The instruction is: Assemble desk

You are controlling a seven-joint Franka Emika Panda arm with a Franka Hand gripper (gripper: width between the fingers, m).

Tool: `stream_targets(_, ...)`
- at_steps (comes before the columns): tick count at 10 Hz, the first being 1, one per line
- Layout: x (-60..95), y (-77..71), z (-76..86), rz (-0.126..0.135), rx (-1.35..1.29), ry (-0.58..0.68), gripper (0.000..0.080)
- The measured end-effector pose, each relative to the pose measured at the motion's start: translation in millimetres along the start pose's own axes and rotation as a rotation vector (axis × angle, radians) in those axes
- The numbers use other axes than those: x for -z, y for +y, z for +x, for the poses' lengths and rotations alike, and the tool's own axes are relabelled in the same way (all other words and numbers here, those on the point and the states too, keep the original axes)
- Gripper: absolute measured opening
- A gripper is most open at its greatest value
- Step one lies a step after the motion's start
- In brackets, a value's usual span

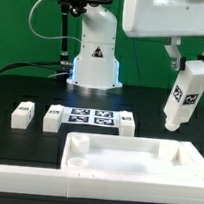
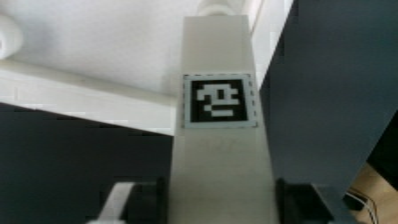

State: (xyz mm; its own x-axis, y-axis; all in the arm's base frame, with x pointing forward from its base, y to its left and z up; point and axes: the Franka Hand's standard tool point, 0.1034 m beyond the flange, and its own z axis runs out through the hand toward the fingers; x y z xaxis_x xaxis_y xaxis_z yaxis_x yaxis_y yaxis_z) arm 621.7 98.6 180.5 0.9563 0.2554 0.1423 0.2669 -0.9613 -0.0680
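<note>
My gripper (image 1: 191, 78) hangs at the exterior view's right, shut on the top of a white square desk leg (image 1: 180, 100) with a black-and-white tag. The leg points down, slightly tilted, with its lower end just above the far right part of the white tabletop panel (image 1: 134, 173), clear of it. In the wrist view the leg (image 2: 217, 150) runs out from between the dark fingers (image 2: 299, 203) of the gripper (image 2: 222, 208), and part of the tabletop's rim (image 2: 45, 85) shows beyond it. Two more tagged legs (image 1: 24, 114) (image 1: 53, 117) lie on the black table at the exterior view's left.
The marker board (image 1: 91, 117) lies flat behind the tabletop, with another white tagged leg (image 1: 126, 120) at its right end. A low white border rail (image 1: 23, 181) runs along the front. The arm's base (image 1: 96, 54) stands at the back centre.
</note>
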Motion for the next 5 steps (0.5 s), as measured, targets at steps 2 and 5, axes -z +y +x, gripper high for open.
stream_targets(2, 10.9, 21.3, 25.9, -0.001, -0.009, 0.189, 0.0287)
stream_targets(5, 1.7, 33.6, 21.9, -0.098, -0.004, 0.470, 0.0287)
